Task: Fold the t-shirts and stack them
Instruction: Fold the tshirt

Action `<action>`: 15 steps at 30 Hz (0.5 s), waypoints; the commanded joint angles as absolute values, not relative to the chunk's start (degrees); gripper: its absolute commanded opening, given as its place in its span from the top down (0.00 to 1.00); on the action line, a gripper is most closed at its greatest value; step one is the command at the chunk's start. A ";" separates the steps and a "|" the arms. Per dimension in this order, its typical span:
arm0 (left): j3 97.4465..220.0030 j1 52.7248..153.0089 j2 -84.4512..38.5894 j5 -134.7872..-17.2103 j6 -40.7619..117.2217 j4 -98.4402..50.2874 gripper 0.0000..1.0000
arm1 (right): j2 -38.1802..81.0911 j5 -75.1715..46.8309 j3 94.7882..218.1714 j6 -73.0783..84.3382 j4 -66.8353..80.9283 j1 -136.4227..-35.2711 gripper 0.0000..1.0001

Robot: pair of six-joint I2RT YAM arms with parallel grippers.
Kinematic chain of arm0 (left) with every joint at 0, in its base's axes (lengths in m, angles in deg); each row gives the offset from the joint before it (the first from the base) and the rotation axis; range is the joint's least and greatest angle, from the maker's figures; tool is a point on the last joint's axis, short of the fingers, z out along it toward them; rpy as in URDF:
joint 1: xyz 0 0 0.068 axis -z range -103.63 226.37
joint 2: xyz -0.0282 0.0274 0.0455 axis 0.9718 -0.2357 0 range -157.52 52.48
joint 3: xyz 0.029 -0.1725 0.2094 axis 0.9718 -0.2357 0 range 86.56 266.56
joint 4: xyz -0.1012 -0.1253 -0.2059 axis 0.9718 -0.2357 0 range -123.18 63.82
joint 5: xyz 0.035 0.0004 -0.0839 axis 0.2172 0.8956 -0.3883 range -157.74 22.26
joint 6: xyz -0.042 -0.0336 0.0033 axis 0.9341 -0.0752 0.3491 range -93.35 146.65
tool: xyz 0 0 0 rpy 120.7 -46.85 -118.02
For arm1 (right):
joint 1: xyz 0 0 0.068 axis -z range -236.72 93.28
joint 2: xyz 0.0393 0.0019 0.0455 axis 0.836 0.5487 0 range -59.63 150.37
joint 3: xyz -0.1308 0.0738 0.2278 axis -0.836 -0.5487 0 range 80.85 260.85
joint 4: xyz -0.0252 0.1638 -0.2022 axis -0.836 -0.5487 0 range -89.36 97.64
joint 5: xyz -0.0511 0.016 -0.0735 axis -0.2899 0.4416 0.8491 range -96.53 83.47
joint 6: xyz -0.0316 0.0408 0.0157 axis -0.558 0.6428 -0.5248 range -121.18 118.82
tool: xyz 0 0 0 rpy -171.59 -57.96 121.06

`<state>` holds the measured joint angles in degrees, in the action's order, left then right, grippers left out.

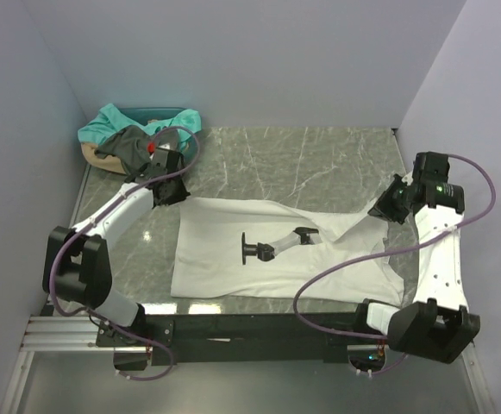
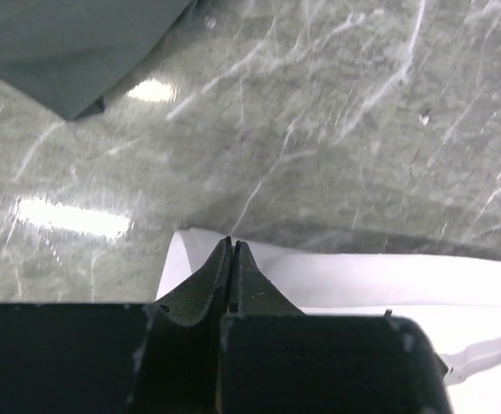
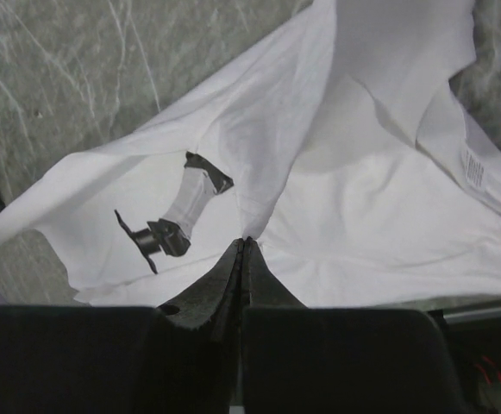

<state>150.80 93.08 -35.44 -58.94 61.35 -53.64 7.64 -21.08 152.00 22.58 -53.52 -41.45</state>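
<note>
My right gripper [image 3: 243, 244] is clamped on the white t-shirt [image 1: 224, 259]. The shirt runs lengthwise leftward to my left gripper [image 2: 231, 245], which is closed at the far corner, perhaps pinching it.

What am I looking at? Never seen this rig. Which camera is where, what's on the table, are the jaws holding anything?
Two robot arms bolted at the near edge of a marble table. The top view looks down from above and behind: left arm on the left, right arm on the right. The other two come from a camera on each wrist, looking along its own jaws. A white t-shirt lies spread out, print up; a teal shirt and a dark grey shirt sit bunched at the far left. The right jaws are shut on a raised fold of the white t-shirt. The left jaws are shut by its corner; whether they pinch cloth I cannot tell.
</note>
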 commanded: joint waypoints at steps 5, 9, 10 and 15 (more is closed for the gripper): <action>145.19 93.33 -27.95 -60.79 62.42 -54.48 0.99 | 0.23 -18.66 149.32 22.90 -60.91 -41.34 1.00; 143.34 93.33 -25.58 -61.93 63.12 -55.27 0.99 | -2.75 -16.73 149.05 22.90 -64.42 -41.34 1.00; 142.98 93.33 -24.53 -62.28 63.21 -55.36 0.99 | -3.28 -15.77 149.31 22.90 -64.95 -41.34 1.00; 141.58 93.33 -21.97 -62.82 63.48 -57.20 0.99 | -5.39 -15.58 149.49 22.72 -68.20 -41.34 1.00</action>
